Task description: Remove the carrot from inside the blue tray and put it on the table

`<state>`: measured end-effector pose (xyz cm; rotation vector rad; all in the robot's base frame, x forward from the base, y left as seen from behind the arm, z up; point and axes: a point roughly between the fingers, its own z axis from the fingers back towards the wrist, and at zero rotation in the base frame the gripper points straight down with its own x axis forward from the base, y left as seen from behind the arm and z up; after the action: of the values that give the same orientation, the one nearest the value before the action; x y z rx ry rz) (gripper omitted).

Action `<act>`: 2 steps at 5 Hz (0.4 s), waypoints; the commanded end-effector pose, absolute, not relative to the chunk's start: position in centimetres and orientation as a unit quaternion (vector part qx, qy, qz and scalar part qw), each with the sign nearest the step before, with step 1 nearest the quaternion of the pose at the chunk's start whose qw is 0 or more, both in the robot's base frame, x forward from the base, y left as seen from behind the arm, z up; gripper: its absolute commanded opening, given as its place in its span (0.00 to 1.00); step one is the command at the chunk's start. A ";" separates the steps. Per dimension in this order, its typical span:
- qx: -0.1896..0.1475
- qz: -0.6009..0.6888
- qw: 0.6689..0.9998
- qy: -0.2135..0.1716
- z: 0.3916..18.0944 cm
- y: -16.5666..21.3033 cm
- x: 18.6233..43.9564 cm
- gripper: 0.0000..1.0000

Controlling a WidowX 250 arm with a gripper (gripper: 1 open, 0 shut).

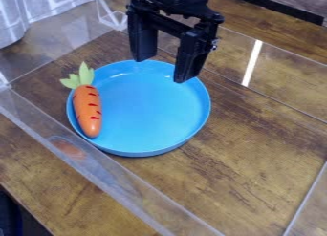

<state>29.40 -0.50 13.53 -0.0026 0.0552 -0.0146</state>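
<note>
- Gripper (165, 66): jaws wide, empty, pointing down over far rim of blue tray (160, 135).
- Carrot (87, 107): inside tray at left rim, leafy top overhanging toward far-left.
- Table (255, 173): bare wood near tray, prob. drop zone.
- Wide opening suits approach; carrot not yet gripped.

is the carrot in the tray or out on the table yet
In. The carrot lies along the left inner edge of the blue tray, leafy top over the rim; the open gripper isn't holding it.

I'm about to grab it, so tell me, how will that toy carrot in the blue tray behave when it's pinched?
The carrot looks like glossy moulded plastic, so probably stiff, light and a little slippery. Its rounded, tapered body may roll or squirt sideways. It lies against the blue tray rim, which could crowd one finger of the open gripper.
</note>
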 end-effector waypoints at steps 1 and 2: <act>-0.003 -0.005 0.999 0.033 13.1 -0.4 29.3 1.00; -0.008 0.029 0.999 0.033 12.8 1.1 28.7 1.00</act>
<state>28.46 0.91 11.17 -0.0106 0.1241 0.0471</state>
